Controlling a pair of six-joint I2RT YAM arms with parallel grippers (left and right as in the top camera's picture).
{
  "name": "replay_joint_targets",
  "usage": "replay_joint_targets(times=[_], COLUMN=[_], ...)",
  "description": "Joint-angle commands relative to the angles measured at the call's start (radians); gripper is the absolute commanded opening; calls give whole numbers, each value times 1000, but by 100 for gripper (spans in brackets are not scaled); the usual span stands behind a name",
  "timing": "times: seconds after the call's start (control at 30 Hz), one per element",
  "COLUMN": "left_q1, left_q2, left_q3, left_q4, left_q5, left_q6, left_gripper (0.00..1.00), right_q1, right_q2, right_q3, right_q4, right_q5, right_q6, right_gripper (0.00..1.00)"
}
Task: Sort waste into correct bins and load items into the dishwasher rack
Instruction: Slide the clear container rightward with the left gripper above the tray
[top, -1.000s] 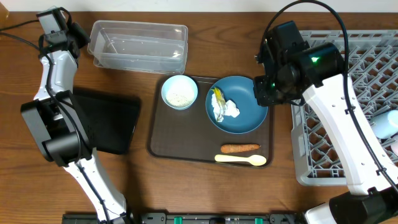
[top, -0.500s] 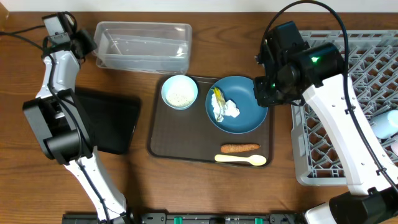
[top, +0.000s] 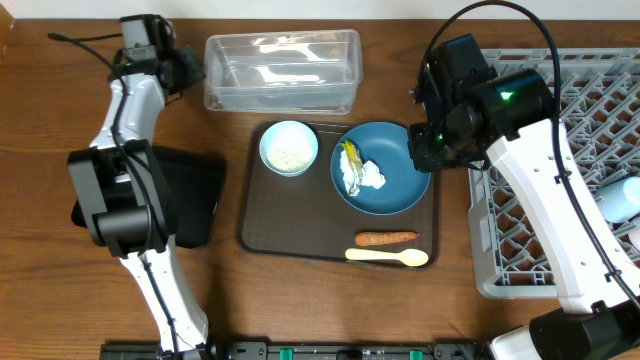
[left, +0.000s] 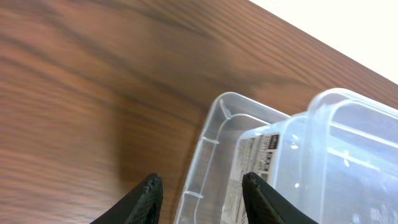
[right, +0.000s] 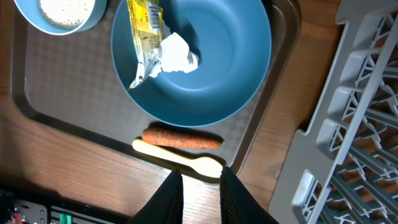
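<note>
- Two arms work at the wooden table (top: 220, 300); the things to sort sit on a dark tray (top: 290, 215) in the middle.
- The left gripper (left: 200, 183) is at the left end of the clear bin (top: 280, 70), near the table's far edge. In the left wrist view one finger is outside the bin's end wall and the other is inside, and it pushes the bin to the right by that wall.
- A black bin (top: 185, 195) lies on the table left of the tray, well apart from the clear one.
- The right gripper (right: 200, 177) hangs above the tray's right side, close to the dishwasher rack (top: 520, 250). Its jaws stand a little apart with nothing between them.
- The blue plate (top: 400, 185) rests on the tray's far right part and carries a yellow wrapper (top: 349, 160) touching a crumpled white tissue (top: 370, 177).
- The white bowl (top: 263, 150) stands just left of the plate, with pale grainy residue inside.
- The carrot (top: 386, 238) lies on the tray near the plate's front edge, with the pale spoon (top: 386, 257) just beside it and parallel to it.
</note>
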Motion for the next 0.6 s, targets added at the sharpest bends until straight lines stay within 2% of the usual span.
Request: replay_joint_targets(times=[0.0, 0.47, 0.57], left_q1=[-35, -190, -208], left_q2=[14, 13, 11], left_q3=[14, 14, 15], left_q4=[-3, 10, 13], left_q5=[34, 38, 75], left_q6=[2, 3, 6], left_gripper=[45, 45, 45], right_q1=[-11, -11, -11], right_q2=[-17, -17, -17], right_q3=[13, 13, 13], right_q4=[-5, -2, 10], right_q5=[2, 2, 2], right_q6=[-6, 35, 55], right_gripper=[19, 21, 26])
